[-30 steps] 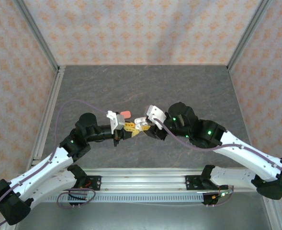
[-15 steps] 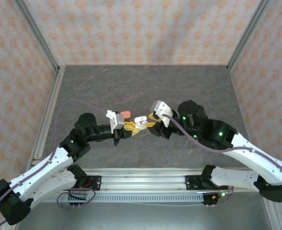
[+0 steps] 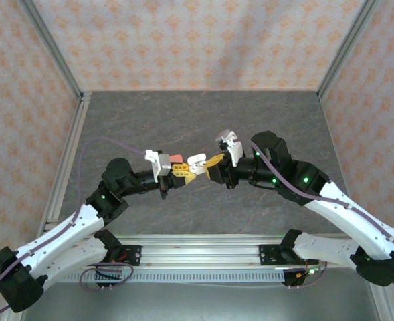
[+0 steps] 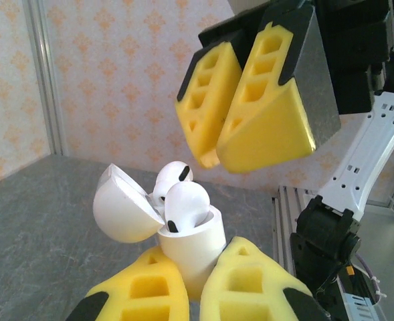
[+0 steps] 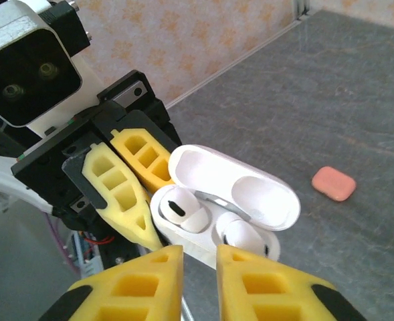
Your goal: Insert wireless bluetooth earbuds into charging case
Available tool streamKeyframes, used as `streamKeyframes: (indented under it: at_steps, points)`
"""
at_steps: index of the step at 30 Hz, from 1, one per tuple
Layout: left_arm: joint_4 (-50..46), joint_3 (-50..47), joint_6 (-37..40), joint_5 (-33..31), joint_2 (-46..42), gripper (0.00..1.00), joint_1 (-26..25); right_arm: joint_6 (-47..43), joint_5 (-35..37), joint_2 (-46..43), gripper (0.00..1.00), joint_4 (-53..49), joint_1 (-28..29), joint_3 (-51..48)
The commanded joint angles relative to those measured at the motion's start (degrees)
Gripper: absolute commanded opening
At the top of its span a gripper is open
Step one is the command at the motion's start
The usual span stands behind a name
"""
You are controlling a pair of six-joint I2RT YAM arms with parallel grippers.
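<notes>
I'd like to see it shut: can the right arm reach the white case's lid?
Probably yes: the right tool hangs beside the open lid, nothing between, and the left tool holds the case.

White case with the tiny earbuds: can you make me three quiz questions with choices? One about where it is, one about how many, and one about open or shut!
1. Where is the white case?
A. inside a box
B. pinched in the left claw
C. under a cloth

2. How many earbuds sit in it?
A. none
B. four
C. two

3. How is its lid?
A. flipped open
B. shut tight
C. taken off

Answers:
1 B, the claw's yellow fingers squeeze the case's bottom half.
2 C, two white buds poke out of their holes.
3 A, the lid leans back on its hinge.
</notes>
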Motion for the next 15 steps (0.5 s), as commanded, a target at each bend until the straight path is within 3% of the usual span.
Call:
streamKeyframes:
  at_steps: [1,10,15]
  points:
    - [4.45,0.82,-1.26,0.68,0.33,0.0,0.09,2.83,-1.59,0.84,0.19,1.12,-0.7,0.03]
    - [4.91,0.83,-1.23,0.78,0.93,0.0,-0.27,3.97,-3.61,2.27,0.11,1.56,-2.88,0.36]
    - [4.99,0.83,-0.83,0.94,1.61,0.0,-0.34,4.34,-6.74,2.19,0.13,0.89,-3.91,1.0]
